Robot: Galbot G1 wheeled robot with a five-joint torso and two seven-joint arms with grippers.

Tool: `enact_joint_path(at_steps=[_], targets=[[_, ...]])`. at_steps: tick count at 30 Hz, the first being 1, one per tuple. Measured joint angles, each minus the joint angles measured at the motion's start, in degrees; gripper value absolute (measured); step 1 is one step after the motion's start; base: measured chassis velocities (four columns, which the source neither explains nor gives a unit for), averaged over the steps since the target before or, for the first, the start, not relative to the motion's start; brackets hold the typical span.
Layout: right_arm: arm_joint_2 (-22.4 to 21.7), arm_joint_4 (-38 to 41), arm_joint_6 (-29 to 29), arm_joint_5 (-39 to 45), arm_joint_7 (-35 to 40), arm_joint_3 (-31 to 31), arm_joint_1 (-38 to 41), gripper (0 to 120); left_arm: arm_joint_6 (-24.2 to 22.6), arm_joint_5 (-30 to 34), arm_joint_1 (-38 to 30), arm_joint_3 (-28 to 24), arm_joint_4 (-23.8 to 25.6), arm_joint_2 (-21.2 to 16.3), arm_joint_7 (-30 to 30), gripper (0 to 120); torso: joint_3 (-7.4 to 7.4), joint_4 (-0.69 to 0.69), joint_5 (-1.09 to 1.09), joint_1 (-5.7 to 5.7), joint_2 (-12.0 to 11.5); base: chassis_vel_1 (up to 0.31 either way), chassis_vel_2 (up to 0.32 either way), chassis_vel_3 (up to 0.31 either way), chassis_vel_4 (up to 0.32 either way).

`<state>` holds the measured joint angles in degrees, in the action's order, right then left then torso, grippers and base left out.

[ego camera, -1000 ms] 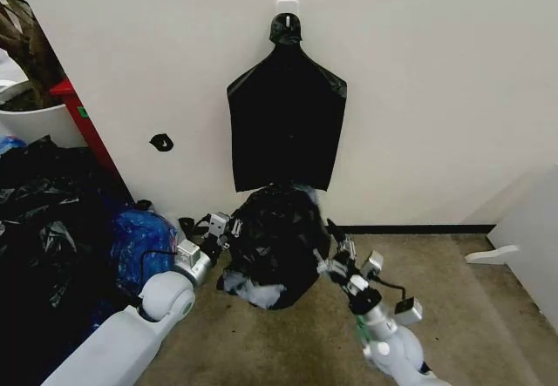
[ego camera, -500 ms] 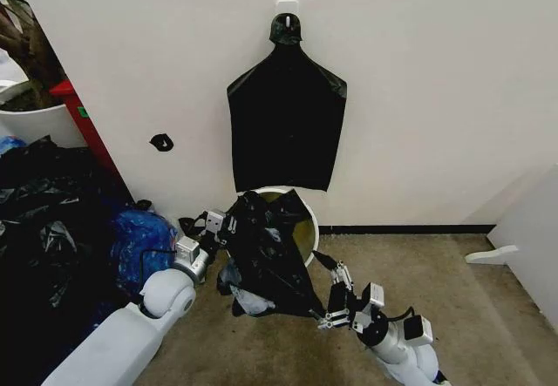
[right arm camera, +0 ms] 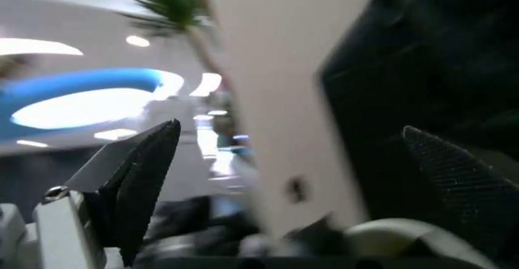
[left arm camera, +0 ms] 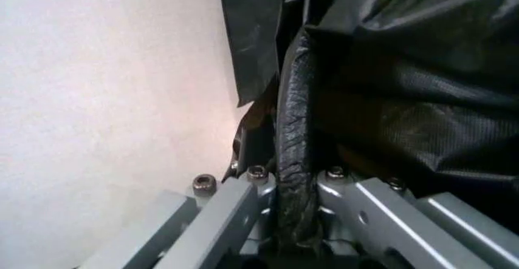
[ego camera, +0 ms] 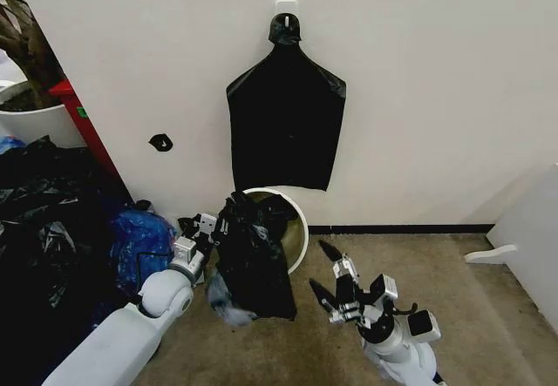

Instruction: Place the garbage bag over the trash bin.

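— What's the room like from where you stand?
— A plain white wall [ego camera: 436, 72] meets a beige carpet [ego camera: 471, 316], with a dark baseboard [ego camera: 410, 228] along the join.
— And on the left?
— A heap of black and blue bags [ego camera: 61, 229], a red panel [ego camera: 83, 120], and a white plant pot [ego camera: 35, 123].

Under me is a beige carpeted floor [ego camera: 453, 316] that meets the white wall. On it stands the round white plastic trash bin [ego camera: 296, 229], tilted against the wall, with the crinkled black plastic garbage bag [ego camera: 253, 264] reaching down to the carpet. At my left lies a heap of black and blue bags [ego camera: 78, 238]
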<state>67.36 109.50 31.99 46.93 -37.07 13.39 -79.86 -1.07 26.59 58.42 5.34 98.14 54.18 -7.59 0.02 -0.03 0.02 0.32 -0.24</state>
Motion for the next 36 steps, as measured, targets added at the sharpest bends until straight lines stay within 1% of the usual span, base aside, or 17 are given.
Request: enact_joint_path(at_steps=[2, 3, 5, 7, 8, 9, 10, 12, 15, 17, 24, 25, 26, 30, 32, 33, 36], targets=[[-0.7, 3.5, 0.9, -6.3, 7.6, -0.8, -1.1, 100, -0.1, 0.0, 0.3, 0.0, 1.3, -0.5, -0.3, 2, 0.00, 0.02, -0.01, 0.00, 0.0, 0.000, 0.000, 0.000, 0.000], [-0.7, 3.5, 0.9, -6.3, 7.6, -0.8, -1.1, 100, -0.1, 0.0, 0.3, 0.0, 1.3, -0.5, -0.3, 2, 0.00, 0.02, -0.01, 0.00, 0.0, 0.000, 0.000, 0.000, 0.000], [-1.8, 7.4, 0.8, -13.9, 14.4, -2.0, -2.8, 100, -0.1, -0.1, 0.6, -0.1, 2.7, -1.0, -0.4, 2, 0.00, 0.03, 0.00, 0.00, 0.0, 0.000, 0.000, 0.000, 0.000], [-2.6, 9.3, 0.0, -17.5, 16.9, -2.8, -3.9, 100, 0.6, -0.4, 0.7, -0.3, 3.5, -1.2, -0.4, 2, 0.00, 0.03, 0.00, 0.00, 0.0, 0.000, 0.000, 0.000, 0.000], [-3.4, 10.9, -1.5, -19.4, 19.3, -3.9, -4.8, 100, 1.7, -1.0, 0.7, -0.4, 3.8, -1.3, 0.0, 2, 0.00, 0.03, 0.01, 0.00, 0.0, 0.000, 0.000, 0.000, 0.000], [-4.7, 13.6, -5.7, -20.7, 24.9, -6.7, -6.1, 100, 4.3, -2.4, 0.8, -0.7, 4.0, -1.5, 1.6, 2, 0.00, 0.03, 0.00, 0.00, 0.0, 0.000, 0.000, 0.000, 0.000], [-4.7, 13.6, -5.7, -20.7, 24.9, -6.7, -6.1, 100, 4.3, -2.4, 0.8, -0.7, 4.0, -1.5, 1.6, 2, 0.00, 0.03, 0.00, 0.00, 0.0, 0.000, 0.000, 0.000, 0.000], [-5.7, 16.3, -11.9, -19.6, 33.4, -10.1, -6.3, 100, 7.1, -4.2, 0.7, -1.0, 4.2, -1.8, 3.3, 2, -0.01, 0.03, 0.00, 0.00, 0.0, 0.000, 0.000, 0.000, 0.000], [-5.8, 18.4, -18.7, -13.6, 41.2, -12.7, -4.8, 100, 9.6, -5.9, 0.7, -1.4, 4.2, -2.1, 5.0, 2, -0.02, -0.01, -0.01, 0.00, 0.0, 0.000, 0.000, 0.000, 0.000], [-5.4, 18.5, -20.9, -9.9, 42.6, -12.9, -3.4, 100, 10.7, -6.6, 0.7, -1.5, 4.1, -2.1, 5.6, 1, -0.01, 0.00, -0.01, 0.00, 0.0, 0.000, 0.000, 0.000, 0.000], [-4.5, 16.8, -23.9, -5.8, 43.7, -12.7, -1.4, 99, 12.6, -8.0, 0.3, -1.7, 3.5, -2.4, 6.6, 1, -0.01, 0.01, 0.00, 0.00, 0.0, 0.000, 0.000, 0.000, 0.000], [-4.4, 16.8, -25.0, -5.1, 44.0, -12.8, -1.3, 93, 12.7, -8.2, 0.0, -1.8, 3.2, -2.4, 6.7, 1, -0.01, 0.01, -0.01, 0.00, 0.0, 0.000, 0.000, 0.000, 0.000], [-4.4, 16.8, -25.0, -5.1, 44.0, -12.8, -1.3, 93, 12.7, -8.2, 0.0, -1.8, 3.2, -2.4, 6.7, 1, -0.01, 0.01, -0.01, 0.00, 0.0, 0.000, 0.000, 0.000, 0.000], [-4.2, 16.9, -27.1, -4.9, 45.1, -13.0, -0.9, 79, 12.8, -8.3, -0.4, -2.1, 2.6, -2.2, 6.7, 1, -0.01, 0.01, -0.01, 0.00, 0.0, 0.000, 0.000, 0.000, 0.000], [-4.3, 16.5, -27.7, -6.9, 44.8, -13.0, -0.9, 67, 12.8, -8.6, -0.5, -2.2, 2.2, -1.9, 6.7, 1, -0.01, 0.01, 0.00, 0.00, 0.0, 0.000, 0.000, 0.000, 0.000], [-4.3, 16.5, -27.7, -6.9, 44.8, -13.0, -0.9, 67, 12.8, -8.6, -0.5, -2.2, 2.2, -1.9, 6.7, 1, -0.01, 0.01, 0.00, 0.00, 0.0, 0.000, 0.000, 0.000, 0.000], [-4.4, 15.8, -28.0, -9.9, 44.2, -13.0, -1.0, 57, 12.7, -8.8, -0.6, -2.3, 2.1, -1.7, 6.6, 1, -0.01, 0.01, -0.01, 0.00, 0.0, 0.000, 0.000, 0.000, 0.000]])
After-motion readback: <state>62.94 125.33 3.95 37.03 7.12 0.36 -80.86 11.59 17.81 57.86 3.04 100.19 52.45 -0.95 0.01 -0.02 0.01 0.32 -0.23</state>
